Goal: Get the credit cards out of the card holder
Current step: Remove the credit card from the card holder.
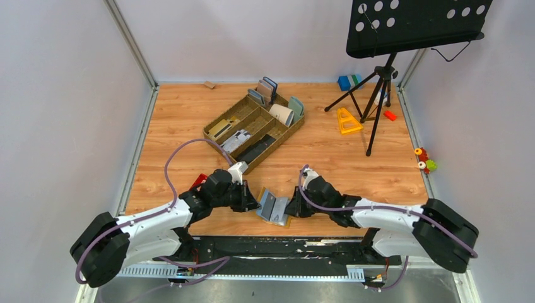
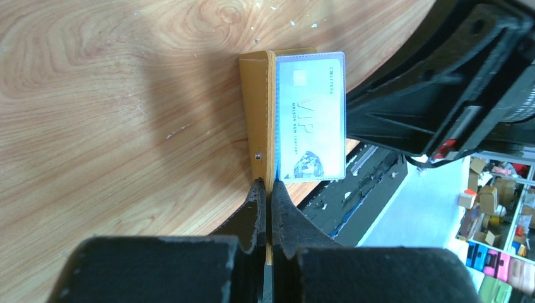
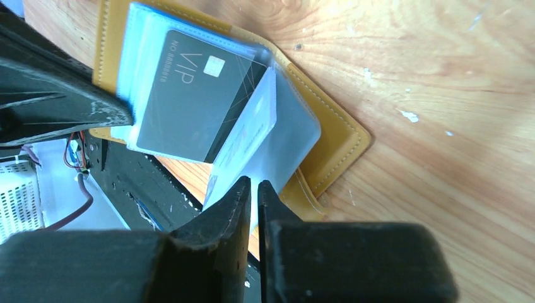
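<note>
The mustard-yellow card holder (image 1: 272, 208) lies open near the table's front edge, between my two grippers. My left gripper (image 2: 270, 186) is shut on the edge of its yellow flap (image 2: 257, 113), which stands upright. A pale blue VIP credit card (image 2: 312, 117) shows in a clear sleeve beside that flap. In the right wrist view the card holder (image 3: 334, 136) is spread on the wood, with a dark grey VIP card (image 3: 192, 104) in a sleeve. My right gripper (image 3: 254, 184) is closed to a narrow slit on the lower edge of a pale card (image 3: 249, 136) that stands tilted up.
A wooden organiser tray (image 1: 255, 123) with upright wallets and a black slab sits behind. A small red basket (image 1: 200, 181) is by my left arm. A music stand (image 1: 378, 76), a yellow triangle (image 1: 347, 120) and small toys stand far right. The black rail (image 1: 284, 243) borders the front edge.
</note>
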`<move>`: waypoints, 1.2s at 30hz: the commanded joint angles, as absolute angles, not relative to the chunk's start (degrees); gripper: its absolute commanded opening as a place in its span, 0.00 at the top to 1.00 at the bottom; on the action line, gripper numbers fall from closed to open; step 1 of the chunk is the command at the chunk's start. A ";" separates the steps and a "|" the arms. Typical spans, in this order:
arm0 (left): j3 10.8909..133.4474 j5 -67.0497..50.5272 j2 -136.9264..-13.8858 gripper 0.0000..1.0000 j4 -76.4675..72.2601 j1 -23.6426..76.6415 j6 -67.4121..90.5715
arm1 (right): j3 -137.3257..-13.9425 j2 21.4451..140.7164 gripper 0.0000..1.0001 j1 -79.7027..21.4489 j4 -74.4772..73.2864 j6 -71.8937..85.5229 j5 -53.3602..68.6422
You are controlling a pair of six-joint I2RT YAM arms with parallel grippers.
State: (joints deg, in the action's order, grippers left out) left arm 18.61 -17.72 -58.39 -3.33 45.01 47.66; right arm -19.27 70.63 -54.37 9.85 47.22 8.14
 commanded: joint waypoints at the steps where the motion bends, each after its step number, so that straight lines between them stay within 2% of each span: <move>1: 20.28 -16.70 -57.86 1.00 -2.34 45.09 46.47 | -18.39 64.09 0.87 -53.32 4.69 45.44 5.16; 9: 19.71 -16.53 -58.01 1.00 -2.58 45.05 47.16 | -20.18 57.41 0.77 -53.13 0.29 44.97 4.10; 13: 19.65 -16.57 -58.01 1.00 -2.78 45.09 47.53 | -21.42 58.52 0.68 -53.17 2.05 44.65 7.72; 16: 19.22 -16.87 -57.90 0.98 -3.57 45.08 47.97 | -21.37 62.48 0.67 -53.16 5.72 45.05 10.52; 22: 18.46 -17.81 -57.84 0.83 -6.02 45.05 48.70 | -22.65 74.04 0.75 -53.17 14.63 46.64 16.51; 28: 18.01 -18.18 -58.53 0.50 -8.04 45.01 48.69 | -22.91 77.82 0.78 -53.17 14.84 47.19 15.68; 29: 17.95 -18.26 -58.92 0.47 -8.66 45.00 48.63 | -22.82 77.74 0.78 -53.13 14.85 47.17 15.65; 33: 18.42 -18.66 -62.66 0.45 -11.13 45.02 48.27 | -23.21 77.14 0.78 -53.16 13.77 46.71 15.69; 36: 19.33 -19.20 -67.08 0.49 -12.40 45.00 47.96 | -23.16 75.77 0.78 -53.17 12.31 46.34 14.90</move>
